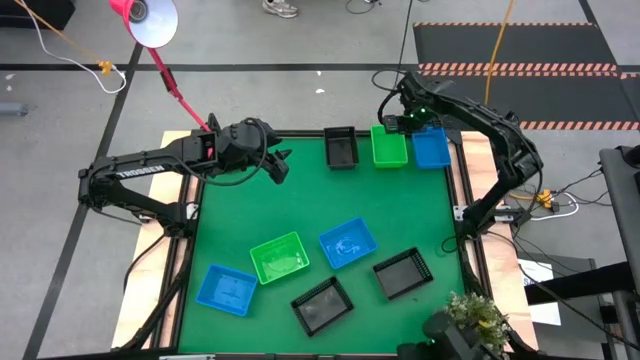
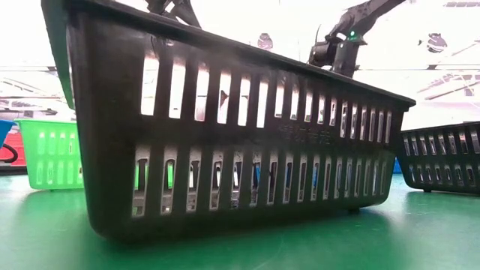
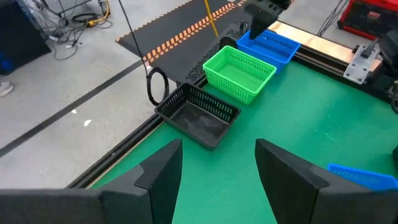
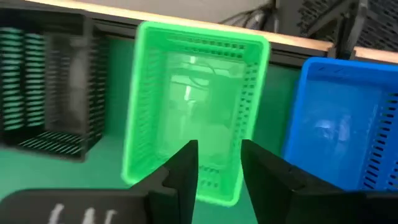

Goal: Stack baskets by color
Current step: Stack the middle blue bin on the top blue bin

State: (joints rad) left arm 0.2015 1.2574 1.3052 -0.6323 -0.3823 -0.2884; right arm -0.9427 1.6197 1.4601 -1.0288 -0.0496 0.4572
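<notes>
Our right pincer [image 4: 219, 163] hangs parted and empty over the green basket [image 1: 389, 146] at the worktop's [image 1: 300, 205] far edge. Descending off-centre, we could nudge the blue basket [image 1: 431, 148] beside it.

- A robotics lab or workshop, not a home.
- 2 dark robot arms [image 1: 150, 175] are mounted on a green-topped counter [image 1: 330, 200] with a wooden frame.
- Bare grey concrete floor [image 1: 60, 130] marked with black tape lines.
- Hazard-striped black mat [image 1: 520, 50] lies beyond the counter.
- Loose cables [image 1: 560, 205] trail across the floor.
</notes>
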